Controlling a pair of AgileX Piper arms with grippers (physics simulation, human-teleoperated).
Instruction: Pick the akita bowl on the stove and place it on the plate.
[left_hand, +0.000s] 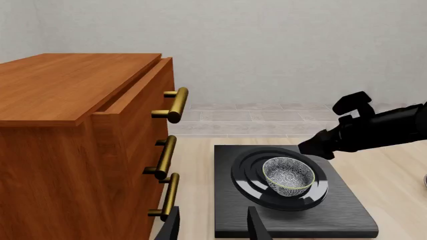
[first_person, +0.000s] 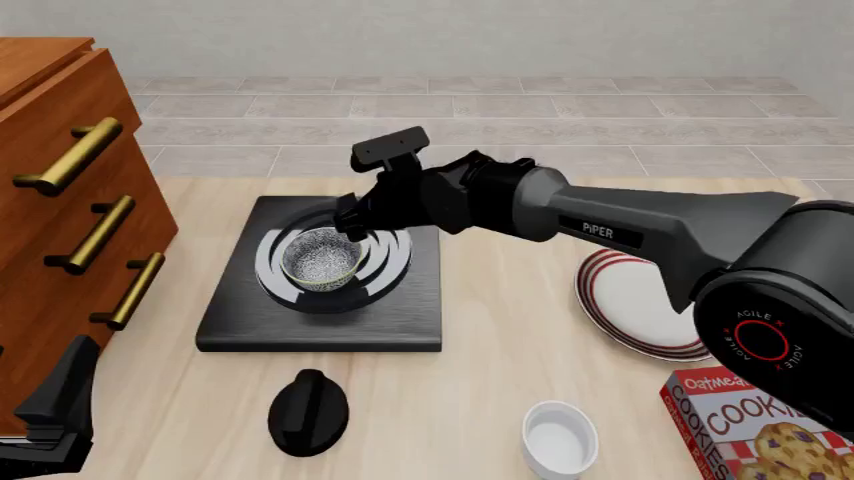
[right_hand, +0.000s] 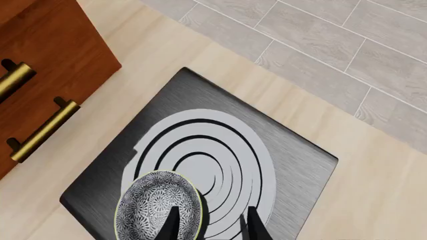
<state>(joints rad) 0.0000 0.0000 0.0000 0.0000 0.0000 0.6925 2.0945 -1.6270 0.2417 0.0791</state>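
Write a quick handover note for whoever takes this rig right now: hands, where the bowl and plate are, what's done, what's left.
Right hand: open, over the stove, fingers straddling the akita bowl's rim on the side nearer the plate, not closed.
Left hand: open, empty, held back near the drawer cabinet, facing the stove.
Akita bowl: upright on the burner rings.
Plate: on the table right of the stove, nothing visible on it.
Done: approach only.
Left: close on the rim, lift, carry right, set the bowl on the plate.
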